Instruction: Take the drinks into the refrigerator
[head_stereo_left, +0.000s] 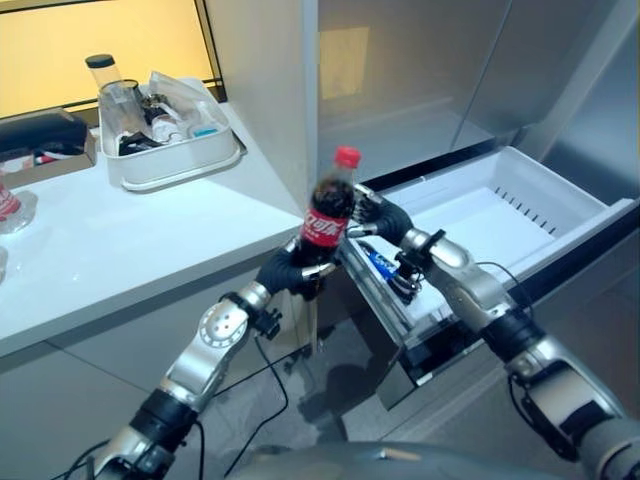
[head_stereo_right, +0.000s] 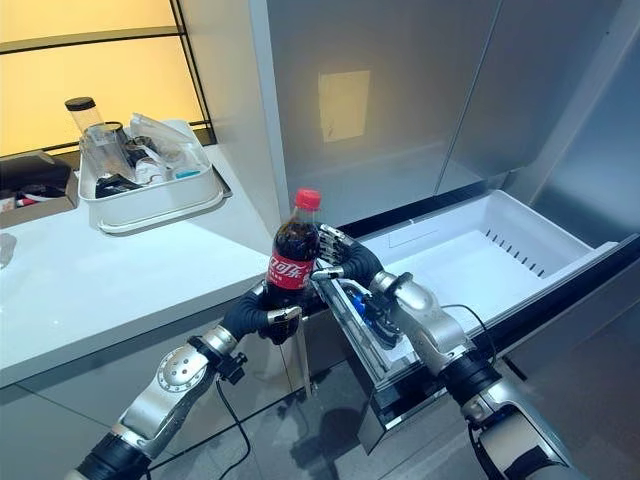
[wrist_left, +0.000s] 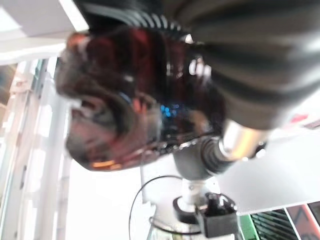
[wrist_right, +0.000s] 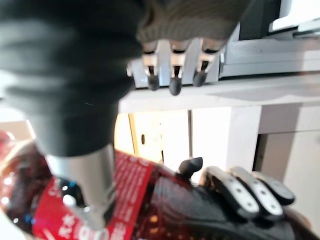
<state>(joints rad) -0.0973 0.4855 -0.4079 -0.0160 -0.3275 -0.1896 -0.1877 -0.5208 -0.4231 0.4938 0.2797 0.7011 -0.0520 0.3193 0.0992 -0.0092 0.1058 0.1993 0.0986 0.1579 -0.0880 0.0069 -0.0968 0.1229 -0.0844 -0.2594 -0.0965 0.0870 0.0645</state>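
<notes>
The cola bottle (head_stereo_right: 294, 248) stands upright at picture centre, its base clasped in the left hand's (head_stereo_right: 262, 310) curled fingers. At its 3 o'clock the right hand (head_stereo_right: 345, 263), fingers relaxed, touches it beside the open drawer (head_stereo_right: 470, 245). A tray (head_stereo_right: 150, 205) sits on the bench (head_stereo_right: 90, 280) at 10 o'clock.

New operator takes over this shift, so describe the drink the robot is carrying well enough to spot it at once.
Start at the open white refrigerator drawer pulled out to the right of the white counter. At its near-left corner, the left hand grips an upright cola bottle, the right hand beside it. Dark liquid, red cap and red label mark it out.
</notes>
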